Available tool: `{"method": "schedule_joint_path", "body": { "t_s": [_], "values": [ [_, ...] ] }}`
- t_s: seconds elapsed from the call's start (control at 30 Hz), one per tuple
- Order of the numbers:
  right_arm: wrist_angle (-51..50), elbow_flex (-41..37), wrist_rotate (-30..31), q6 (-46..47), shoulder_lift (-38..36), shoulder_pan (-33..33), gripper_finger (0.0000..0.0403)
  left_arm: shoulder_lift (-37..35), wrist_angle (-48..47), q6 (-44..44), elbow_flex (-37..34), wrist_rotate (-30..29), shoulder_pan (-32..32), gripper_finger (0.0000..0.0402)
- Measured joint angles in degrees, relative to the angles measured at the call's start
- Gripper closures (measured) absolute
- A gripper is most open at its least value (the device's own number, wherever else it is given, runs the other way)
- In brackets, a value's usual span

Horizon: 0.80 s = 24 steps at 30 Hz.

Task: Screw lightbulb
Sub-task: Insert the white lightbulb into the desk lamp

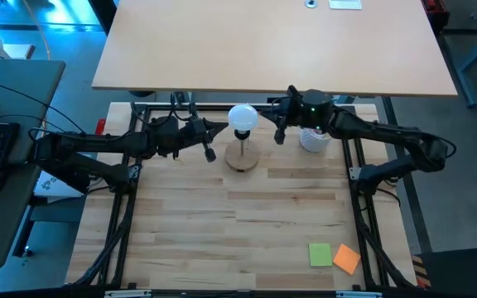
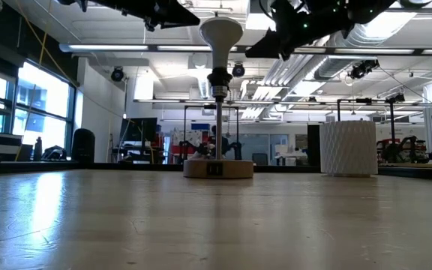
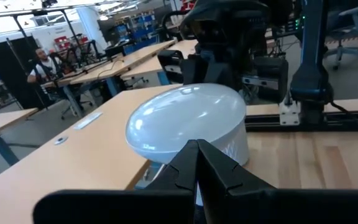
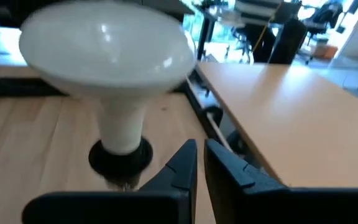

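From above, you've got the lightbulb (image 1: 243, 118) sitting on top of the wooden stand (image 1: 242, 157), near the table's (image 1: 288, 215) far edge. The left gripper (image 1: 209, 154) hangs just beside the stand on one side, the right gripper (image 1: 280, 136) on the other, near the white cup (image 1: 313, 141). Neither touches the bulb. Two sticky notes (image 1: 334, 256) lie close together at the near edge, so you have plenty of open board in front.

Down at table level, the lightbulb (image 2: 221, 31) stands upright with its neck running into the socket (image 2: 219, 80) on the stand's post. It looks seated, so I'd judge the screwing done or nearly so; how tight it is, you can't tell. Both arms ride high, clear of the cup (image 2: 349, 148).

Left wrist: the left gripper (image 3: 197, 163) is clenched on nothing, its tips meeting just short of the globe (image 3: 185, 121).

Right wrist: the right gripper (image 4: 199, 163) is pinched nearly together, empty, beside the bulb's neck (image 4: 122, 127). The table's far edge is close behind, so back straight out.
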Motion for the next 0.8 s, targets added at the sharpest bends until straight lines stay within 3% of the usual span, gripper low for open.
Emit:
{"method": "schedule_joint_path", "body": {
  "t_s": [0.37,0.53,0.63,0.8],
  "values": [
    [0.9,0.0,-5.5,0.2,-0.4,5.1,0.0378,4.2,3.8,0.0,0.0,-0.4,3.0,0.0401],
    [-0.6,0.0,-9.6,-2.6,-2.0,9.3,0.0378,3.9,0.8,0.0,0.0,-7.6,4.2,0.0401],
    [-2.2,0.0,-9.8,-5.4,-3.4,11.0,0.0378,3.3,-1.6,0.1,0.0,-12.1,4.2,0.0401],
    [-4.3,0.0,-4.3,-6.0,-5.2,10.6,0.0378,2.9,-2.6,0.2,0.0,-12.4,3.7,0.0401]
  ]
}}
